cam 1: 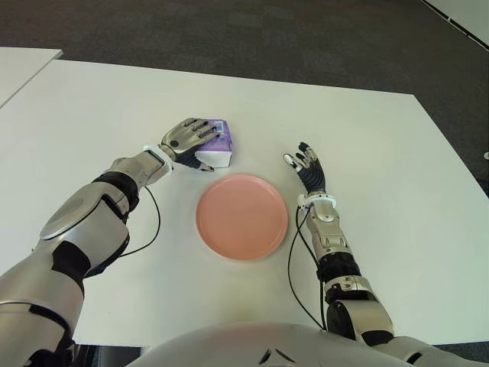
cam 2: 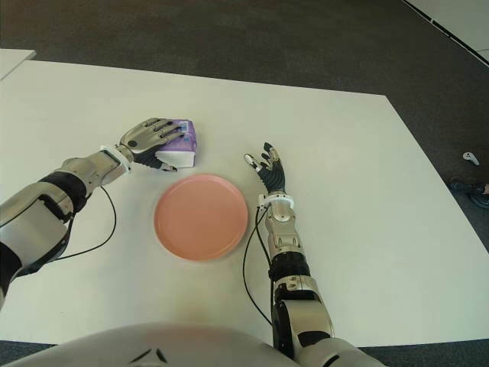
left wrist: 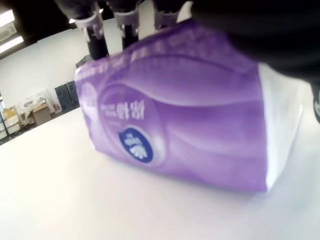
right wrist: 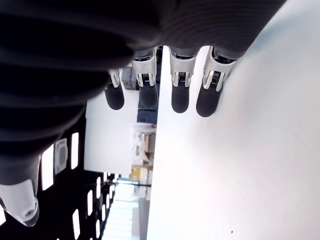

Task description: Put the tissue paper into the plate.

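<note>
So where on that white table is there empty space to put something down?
The round pink plate is bare, as is the white table beyond the open right hand. It is crowded only where the left hand is open at the purple tissue pack.

glossy purple plastic wrap on tissue pack [left wrist: 190,125]; matt pink plate [cam 1: 242,216]; smooth white table [cam 1: 397,168].

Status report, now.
Left hand open at tissue pack, on the table. Right hand open beside plate. Plate empty, path clear.
</note>
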